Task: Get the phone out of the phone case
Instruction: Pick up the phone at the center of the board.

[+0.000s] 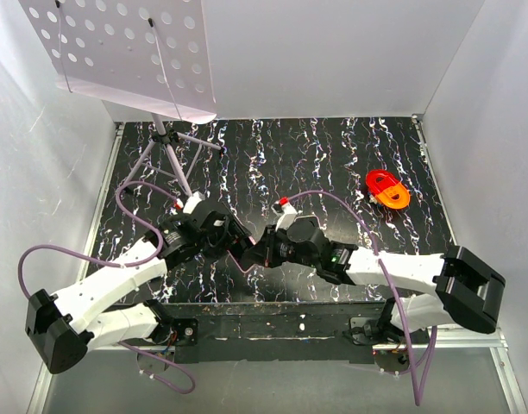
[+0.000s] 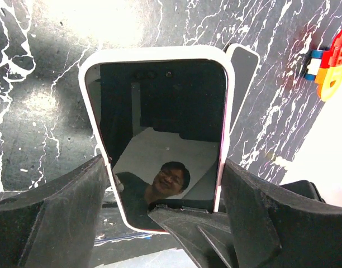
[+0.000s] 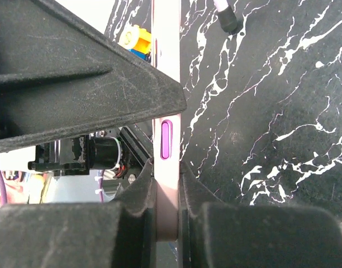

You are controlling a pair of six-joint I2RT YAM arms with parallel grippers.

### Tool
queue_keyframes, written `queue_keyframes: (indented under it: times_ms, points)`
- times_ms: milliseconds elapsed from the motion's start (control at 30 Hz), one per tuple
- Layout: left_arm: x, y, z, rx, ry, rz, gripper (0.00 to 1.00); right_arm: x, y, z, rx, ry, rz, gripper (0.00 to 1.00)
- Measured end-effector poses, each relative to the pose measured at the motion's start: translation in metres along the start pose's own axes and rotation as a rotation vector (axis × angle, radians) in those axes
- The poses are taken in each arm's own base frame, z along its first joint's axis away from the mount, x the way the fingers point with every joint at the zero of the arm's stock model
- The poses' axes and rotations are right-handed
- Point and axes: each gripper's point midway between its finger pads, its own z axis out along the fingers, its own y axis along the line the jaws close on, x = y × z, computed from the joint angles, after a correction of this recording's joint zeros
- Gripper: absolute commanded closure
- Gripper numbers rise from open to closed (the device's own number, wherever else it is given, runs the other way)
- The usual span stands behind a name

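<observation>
Phone (image 2: 160, 111) sits fully in the phone case (image 2: 160, 54), with the pale rim unbroken around the dark screen, so nothing looks extracted yet. Both are held up off the black marbled tabletop (image 1: 333, 155), to the left of the red-and-orange toy (image 1: 387, 188) and closer to the arm bases than it is.

The left gripper (image 2: 165, 167) is closed across the width of the phone case, one finger (image 2: 76, 212) on each long side at the lower end. Likely reason: it anchors the case screen-up so the other arm has something to work against.

The right gripper (image 3: 166, 173) comes in from the toy's side and pinches the case through its thickness. Its fingers (image 3: 138, 195) are narrow, one on the front face and one on the back, just below the purple side button (image 3: 166, 138). My guess is that this grip is meant to peel or lever the rim away from the phone body. Whether a fingertip is actually under the lip cannot be told.

Look of the thing:
- The phone glass is glossy black and reflects the room.
- The case is pale pinkish-white, soft-looking and probably flexible, with rounded corners and a slim edge.
- From the side the case reads light pink, and the button is the only strong colour.

The toy lies flat on the tabletop, well apart from the hold. A music stand (image 1: 126, 52) is in the far corner across from the toy and is not involved.
</observation>
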Motion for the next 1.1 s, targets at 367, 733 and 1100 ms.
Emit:
queue_keyframes:
  times_ms: [367,733,1100]
  points:
    - [-0.018,-0.030,-0.036,0.214,-0.075,0.162,0.02,-0.013,0.000,-0.028,-0.087,-0.010,0.067,0.99]
    - [-0.035,-0.064,-0.088,0.574,-0.173,0.155,0.02,-0.057,-0.005,-0.095,-0.198,-0.175,0.195,0.99]
    - [-0.001,-0.098,-0.038,0.734,0.098,0.133,0.16,-0.065,0.010,-0.121,-0.285,-0.230,0.198,0.99]
